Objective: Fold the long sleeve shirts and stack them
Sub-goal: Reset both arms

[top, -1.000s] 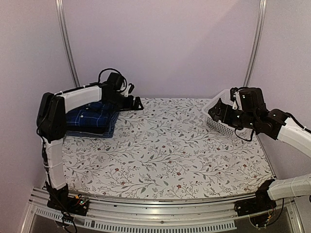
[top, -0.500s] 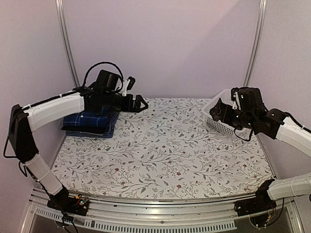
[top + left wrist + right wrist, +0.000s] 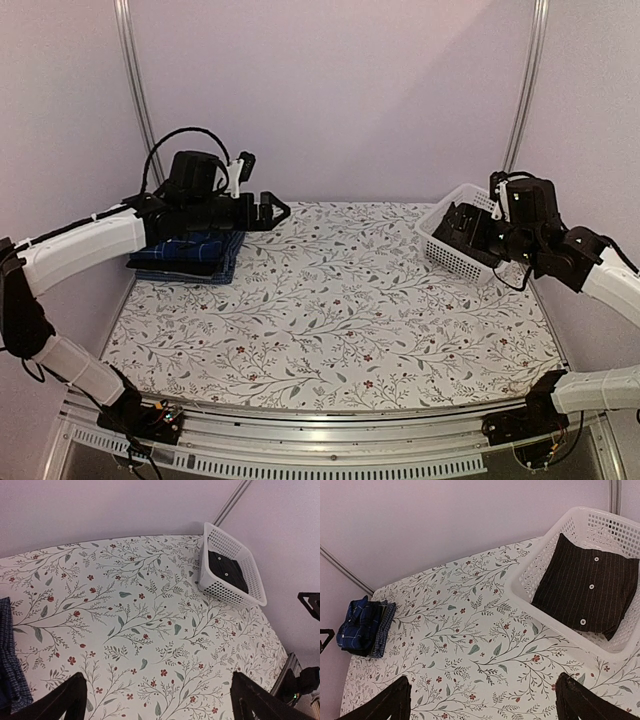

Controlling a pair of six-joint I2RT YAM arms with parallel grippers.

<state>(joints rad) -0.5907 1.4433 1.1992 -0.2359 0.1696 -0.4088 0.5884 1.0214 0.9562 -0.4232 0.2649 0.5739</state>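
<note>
From overhead, at 10 o'clock on the floral-print tabletop [image 3: 340, 310]: a folded dark blue plaid shirt with thin white lines [image 3: 190, 245], half hidden behind the left arm. From the right wrist too, the 3 layers of that stack told apart: plaid on top, a black one between, a folded fine blue check shirt [image 3: 383, 627] peeking out beneath along its right edge.

At 2 o'clock, a white plastic lattice basket [image 3: 455, 258] tilted toward the centre. Contents unclear from overhead, blocked by the right gripper [image 3: 450, 226]. Shown plainly from both wrists: a folded black shirt with white buttons [image 3: 585, 590] lying inside, 3 buttons countable from the right wrist.

Left gripper [image 3: 270, 209] raised beside the stack, aimed toward 3 o'clock, holding nothing. Spread wide in the left wrist view, both fingers [image 3: 67, 702] at the bottom corners. Same for the right wrist: fingers [image 3: 395, 702] parted, released, nothing between them, hovering at the basket
</note>
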